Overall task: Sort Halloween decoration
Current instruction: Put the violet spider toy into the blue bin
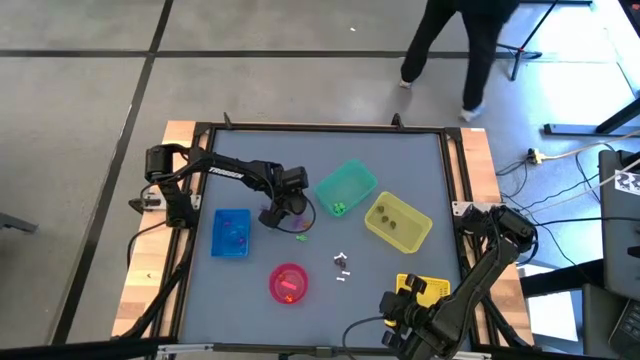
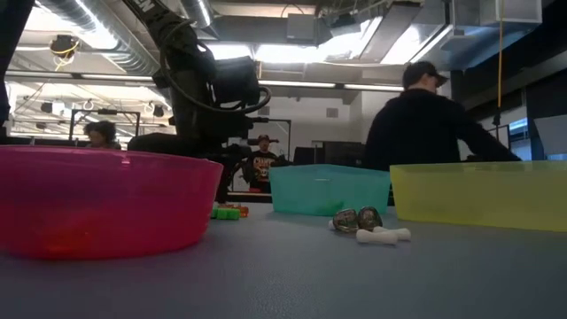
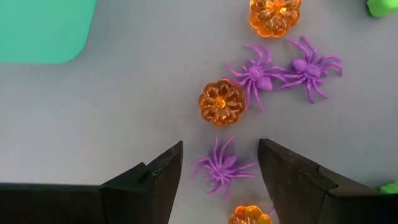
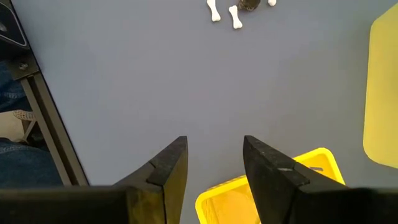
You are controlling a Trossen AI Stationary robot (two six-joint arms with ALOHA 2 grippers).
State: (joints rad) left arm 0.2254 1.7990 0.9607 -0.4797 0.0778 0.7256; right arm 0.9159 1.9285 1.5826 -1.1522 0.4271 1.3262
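The left gripper [image 3: 217, 171] hovers with its jaws apart over the Halloween decoration [image 1: 298, 226], a small cluster lying on the table [image 1: 320, 170] between the blue bin [image 1: 232, 233] and the green bin [image 1: 346, 189]. Three purple spiders [image 3: 222, 168] and three orange pumpkins [image 3: 222, 102] show there; the nearest spider's body runs across the gap between the fingers. Beside the yellow bin [image 1: 398, 222], two white bones [image 4: 235, 17] lie roughly parallel. The right gripper [image 4: 214, 165], jaws apart, waits near that bin.
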